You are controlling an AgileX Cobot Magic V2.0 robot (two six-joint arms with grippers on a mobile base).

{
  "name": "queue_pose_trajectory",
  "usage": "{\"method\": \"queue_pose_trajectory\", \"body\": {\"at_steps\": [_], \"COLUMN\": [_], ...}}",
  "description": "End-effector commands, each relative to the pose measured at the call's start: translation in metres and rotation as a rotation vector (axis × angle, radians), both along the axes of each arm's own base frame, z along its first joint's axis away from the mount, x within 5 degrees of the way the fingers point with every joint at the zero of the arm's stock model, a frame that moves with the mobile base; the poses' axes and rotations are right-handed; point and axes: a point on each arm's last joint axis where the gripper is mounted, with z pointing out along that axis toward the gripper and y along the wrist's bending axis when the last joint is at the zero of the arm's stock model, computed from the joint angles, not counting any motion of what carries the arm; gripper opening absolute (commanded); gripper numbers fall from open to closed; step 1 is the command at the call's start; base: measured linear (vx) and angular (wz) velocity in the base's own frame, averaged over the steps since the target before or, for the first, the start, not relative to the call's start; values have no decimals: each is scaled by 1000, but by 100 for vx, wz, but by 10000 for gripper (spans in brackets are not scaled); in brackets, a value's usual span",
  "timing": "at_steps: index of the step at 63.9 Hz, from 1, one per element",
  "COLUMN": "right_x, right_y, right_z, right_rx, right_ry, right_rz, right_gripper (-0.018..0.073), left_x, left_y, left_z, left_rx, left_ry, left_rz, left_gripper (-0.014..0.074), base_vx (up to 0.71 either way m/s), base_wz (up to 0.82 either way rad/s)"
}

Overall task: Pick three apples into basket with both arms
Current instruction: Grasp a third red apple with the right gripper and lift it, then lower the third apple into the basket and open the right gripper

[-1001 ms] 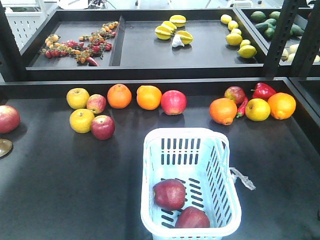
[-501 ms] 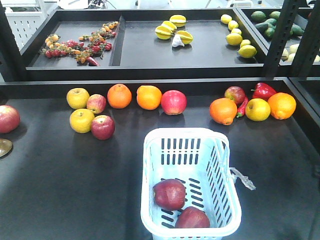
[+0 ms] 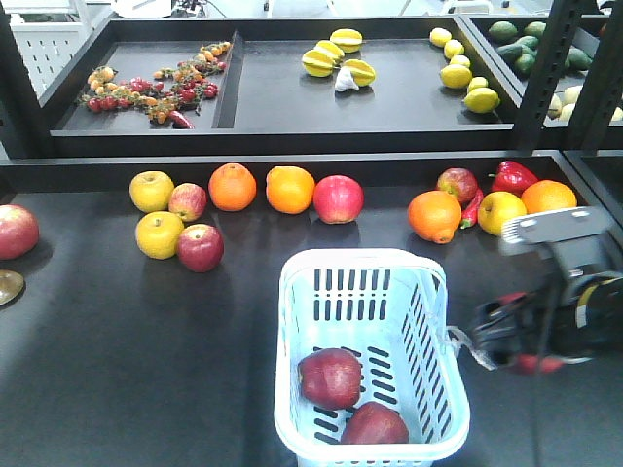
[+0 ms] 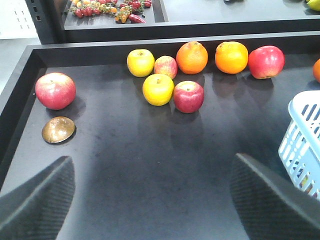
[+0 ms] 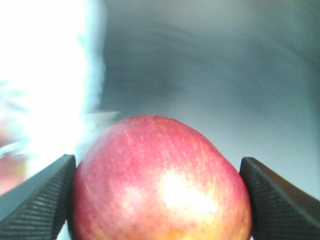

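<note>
The light-blue basket (image 3: 370, 268) stands at the front middle of the dark table. Two dark red apples lie in it, one (image 3: 329, 377) in the middle and one (image 3: 374, 424) at its near wall. My right gripper (image 3: 514, 341) hovers just right of the basket's rim, blurred. In the right wrist view this gripper (image 5: 160, 197) is shut on a third red apple (image 5: 160, 180) with a yellowish blush. My left gripper (image 4: 152, 200) is open and empty above bare table, left of the basket's corner (image 4: 302, 145). It does not show in the front view.
A row of loose fruit lies behind the basket: yellow apples (image 3: 152, 191), oranges (image 3: 232, 187), red apples (image 3: 338, 198) (image 3: 200, 247) and a red pepper (image 3: 513, 176). Another red apple (image 3: 15, 231) lies at the far left. A raised shelf (image 3: 292, 136) runs behind.
My right arm has come into the front view from the right, holding the apple beside the basket. The basket and its two apples have not moved.
</note>
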Motion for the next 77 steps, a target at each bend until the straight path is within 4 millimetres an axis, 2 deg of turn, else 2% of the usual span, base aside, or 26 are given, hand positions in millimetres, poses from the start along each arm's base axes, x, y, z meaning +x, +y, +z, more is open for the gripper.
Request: {"method": "queue_pose_trajectory", "body": {"at_steps": [1, 9, 20, 26, 31, 38, 46, 67, 77], "right_x": [-4, -7, 0, 4, 7, 7, 7, 6, -2], "right_y": [26, 52, 66, 69, 71, 72, 72, 70, 63], "right_z": [17, 18, 8, -3, -10, -12, -12, -12, -2], "right_rx": [35, 77, 103, 93, 88, 102, 106, 99, 85], "right_ry": [-111, -170, -184, -137, -108, -96, -98, -83, -81], "right_rz": [128, 240, 277, 270, 264, 253, 252, 242, 233], "right_gripper": [245, 245, 288, 363, 458, 589, 678, 660, 627], "left_x": [2, 2, 2, 2, 2, 2, 2, 2, 2], "left_y": [-1, -1, -1, -1, -1, -1, -1, -1, -1], "left_z": [12, 12, 12, 12, 12, 12, 12, 12, 12], "left_rx": [-14, -14, -14, -14, -14, -14, -14, -14, -14], "left_ry": [-72, -72, -72, -72, -72, -72, -72, -72, -72], "left_rz": [-7, -7, -7, -7, -7, -7, -7, -7, -7], "left_gripper": [593, 593, 593, 593, 593, 593, 593, 593, 593], "base_vx": [0, 0, 0, 0, 0, 0, 0, 0, 0], "base_wz": [0, 0, 0, 0, 0, 0, 0, 0, 0]}}
